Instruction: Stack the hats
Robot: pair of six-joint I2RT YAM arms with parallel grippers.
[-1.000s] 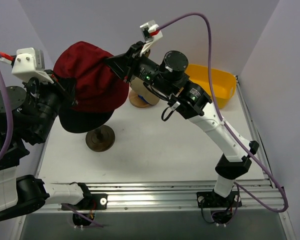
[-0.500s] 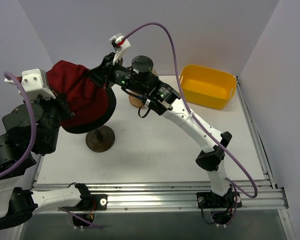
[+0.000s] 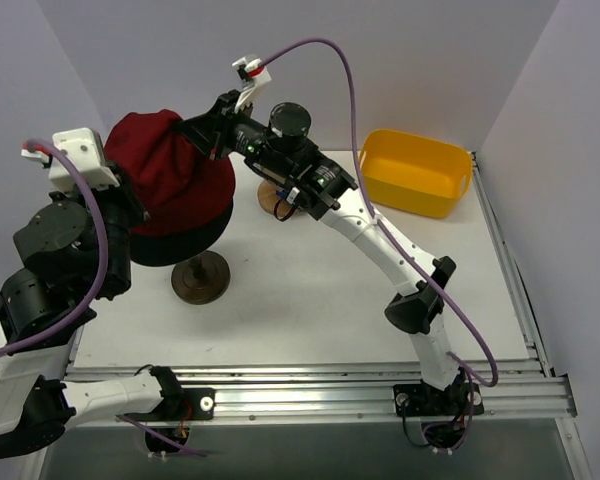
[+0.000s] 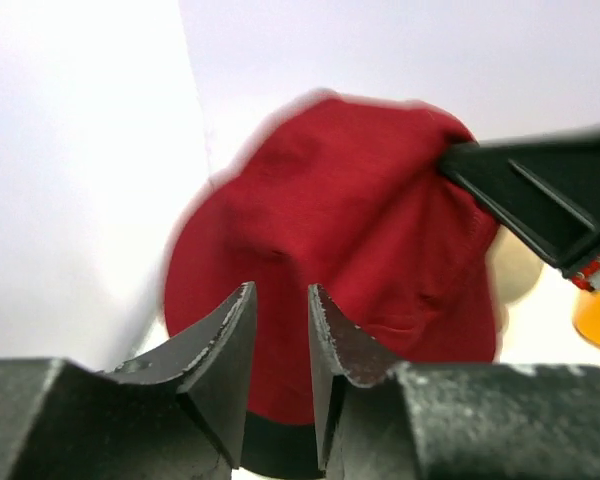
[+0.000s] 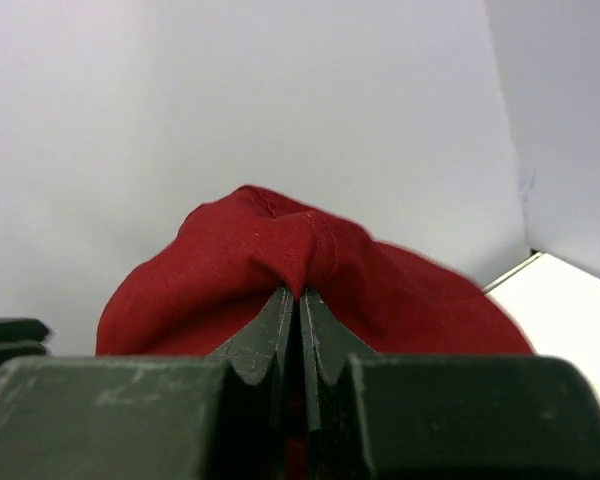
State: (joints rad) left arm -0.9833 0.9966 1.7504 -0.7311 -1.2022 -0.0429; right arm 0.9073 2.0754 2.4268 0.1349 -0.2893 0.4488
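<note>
Nearest, an aluminium rail [image 3: 310, 385] runs along the front edge of the white surface [image 3: 310, 290] and carries both arm bases. The wooden stand [image 3: 202, 280] stands on its round foot just behind this rail, close to the surface's left edge. The bulky left arm fills the strip between the stand and the left wall.

Directly above the stand, a dark red hat [image 3: 170, 180] sits over a black hat [image 3: 185, 245], whose brim shows as a dark band under the red crown. The black brim hangs just over the stand's knob; whether it touches cannot be told.

The left claw [image 4: 278, 295] faces the red crown from the stand's left. Its fingers are a narrow gap apart, and whether fabric lies between them cannot be told. The right claw [image 5: 298, 295], above and behind the stand, is clenched on a pinched fold at the top of the red hat.

To the stand's right, bare surface runs to the right-hand edge rail, crossed overhead by the right arm. Behind the stand, a pale tan rounded form [image 3: 270, 198] is mostly hidden by that arm.

Farthest, to the stand's far right, a yellow bin [image 3: 408, 198] sits in the back corner. Its yellow inner walls, floor, rim and outer front wall are in view.
</note>
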